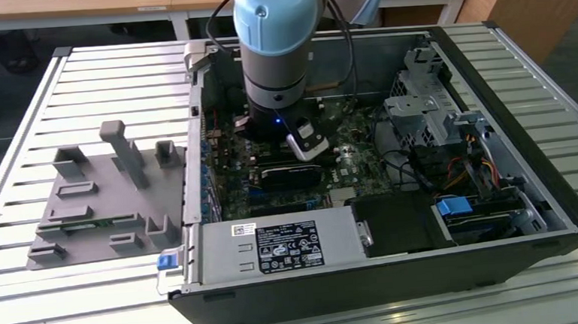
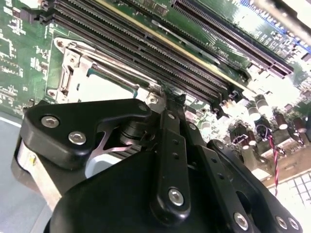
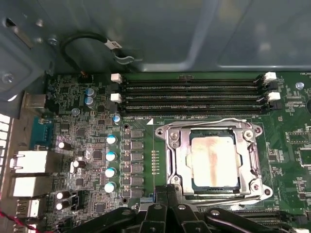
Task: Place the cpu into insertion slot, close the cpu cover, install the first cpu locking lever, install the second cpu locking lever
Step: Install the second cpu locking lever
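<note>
The cpu [image 3: 214,161] sits under the cpu cover [image 3: 177,160], seemingly just beyond the jaws.

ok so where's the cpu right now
In the first wrist view the cpu sits in the insertion slot under the closed cpu cover, just below the long memory slots and beside the gripper.

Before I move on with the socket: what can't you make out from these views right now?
- End effector fingertips: hidden by its own linkage in both wrist views.
- CPU cover near edge: behind the end effector in the first wrist view.
- Insertion slot: blocked by the arm in the exterior view.
</note>
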You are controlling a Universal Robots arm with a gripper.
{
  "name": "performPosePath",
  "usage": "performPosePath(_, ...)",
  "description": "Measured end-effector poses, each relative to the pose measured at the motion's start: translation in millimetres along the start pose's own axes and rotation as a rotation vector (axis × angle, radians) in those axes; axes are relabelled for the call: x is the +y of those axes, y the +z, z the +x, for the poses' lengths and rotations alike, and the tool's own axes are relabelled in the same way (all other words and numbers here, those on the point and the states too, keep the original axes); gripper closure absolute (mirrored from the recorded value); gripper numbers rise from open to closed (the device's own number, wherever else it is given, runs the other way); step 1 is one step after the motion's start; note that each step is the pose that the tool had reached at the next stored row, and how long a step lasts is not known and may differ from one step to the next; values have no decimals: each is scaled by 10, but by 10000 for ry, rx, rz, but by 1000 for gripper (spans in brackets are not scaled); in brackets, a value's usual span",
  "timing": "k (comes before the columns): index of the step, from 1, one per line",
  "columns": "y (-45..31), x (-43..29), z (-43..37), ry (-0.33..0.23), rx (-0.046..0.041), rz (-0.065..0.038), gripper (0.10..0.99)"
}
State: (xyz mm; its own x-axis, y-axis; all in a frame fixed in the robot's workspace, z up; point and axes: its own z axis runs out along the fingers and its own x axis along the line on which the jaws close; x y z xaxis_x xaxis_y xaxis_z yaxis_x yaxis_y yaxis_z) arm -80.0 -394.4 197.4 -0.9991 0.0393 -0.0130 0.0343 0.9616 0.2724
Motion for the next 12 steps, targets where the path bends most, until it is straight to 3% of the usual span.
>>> performPosePath(12, -128, 36, -1, 0, 0, 0, 980)
